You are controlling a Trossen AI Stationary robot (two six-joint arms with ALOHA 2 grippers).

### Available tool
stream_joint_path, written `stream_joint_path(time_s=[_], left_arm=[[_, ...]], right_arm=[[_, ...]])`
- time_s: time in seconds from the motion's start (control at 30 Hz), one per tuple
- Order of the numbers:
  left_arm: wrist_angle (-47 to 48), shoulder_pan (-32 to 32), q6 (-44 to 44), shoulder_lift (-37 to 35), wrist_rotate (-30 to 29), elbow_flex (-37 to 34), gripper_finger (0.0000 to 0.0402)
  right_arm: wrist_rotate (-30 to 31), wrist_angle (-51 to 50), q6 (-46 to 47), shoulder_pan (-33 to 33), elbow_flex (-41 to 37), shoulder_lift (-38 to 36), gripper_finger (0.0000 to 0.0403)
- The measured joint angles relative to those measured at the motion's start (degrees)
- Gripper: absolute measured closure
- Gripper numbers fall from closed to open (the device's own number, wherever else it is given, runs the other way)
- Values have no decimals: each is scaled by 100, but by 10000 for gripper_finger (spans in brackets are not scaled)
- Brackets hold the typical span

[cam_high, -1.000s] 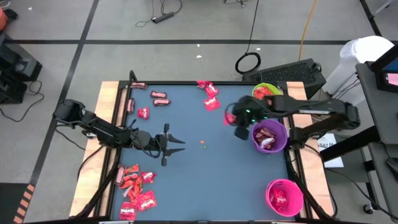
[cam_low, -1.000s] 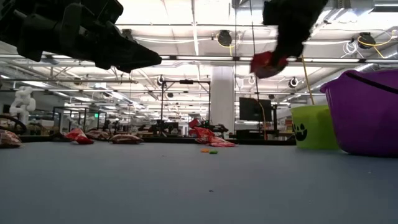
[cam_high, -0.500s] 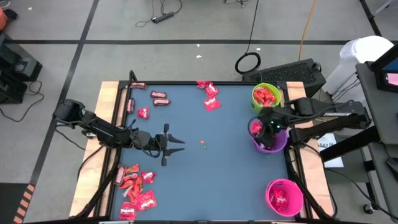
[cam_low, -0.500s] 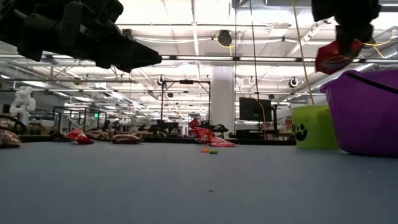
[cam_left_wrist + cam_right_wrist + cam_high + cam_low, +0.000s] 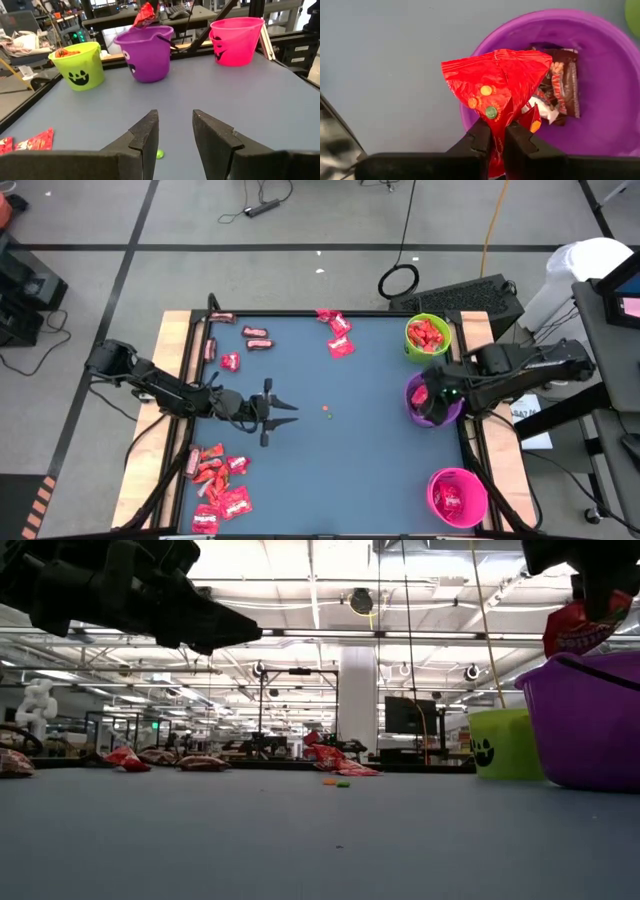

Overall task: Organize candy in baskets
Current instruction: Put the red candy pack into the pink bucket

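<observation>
My right gripper (image 5: 498,131) hovers over the purple basket (image 5: 437,408), shut on a shiny red candy (image 5: 495,82). In the low view that candy (image 5: 583,628) sits just above the purple rim (image 5: 585,665). Dark maroon and red candy lies inside the purple basket (image 5: 560,85). The lime green basket (image 5: 428,335) holds red candy, and the pink basket (image 5: 458,496) stands at the near right. My left gripper (image 5: 283,412) waits open above the table's left middle, its fingers (image 5: 145,135) pointing toward the baskets. My right gripper pinches the red candy between its two fingers at the wrapper's crumpled narrow end (image 5: 498,122). It comes from above, pointing down. The rest of the wrapper fans out beyond the fingertips and hangs lifted clear above the purple basket's opening.
Loose candy lies in a heap at the near left (image 5: 215,480), along the far edge (image 5: 338,335) and at the far left (image 5: 258,337). Tiny round dots (image 5: 326,412) sit mid-table. Wooden rails (image 5: 175,350) border the blue table.
My right gripper has carried the red candy from over the table's far middle toward the right edge, and now stands above the purple basket. It has stayed shut on the candy throughout. The left arm has kept still.
</observation>
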State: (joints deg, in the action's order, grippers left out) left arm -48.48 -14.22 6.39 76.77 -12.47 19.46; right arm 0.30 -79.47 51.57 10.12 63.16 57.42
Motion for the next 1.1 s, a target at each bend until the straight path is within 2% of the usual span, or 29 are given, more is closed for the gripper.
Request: stream_joint_path(time_s=[0.17, 0.43, 1.1], left_arm=[[-8, 0, 0, 0, 0, 0, 274], [-17, 1, 2, 0, 0, 0, 274], [-12, 0, 2, 0, 0, 0, 274]], right_arm=[[141, -3, 344, 328, 0, 1, 380], [286, 139, 373, 635, -2, 1, 380], [433, 142, 369, 687, -3, 3, 380]])
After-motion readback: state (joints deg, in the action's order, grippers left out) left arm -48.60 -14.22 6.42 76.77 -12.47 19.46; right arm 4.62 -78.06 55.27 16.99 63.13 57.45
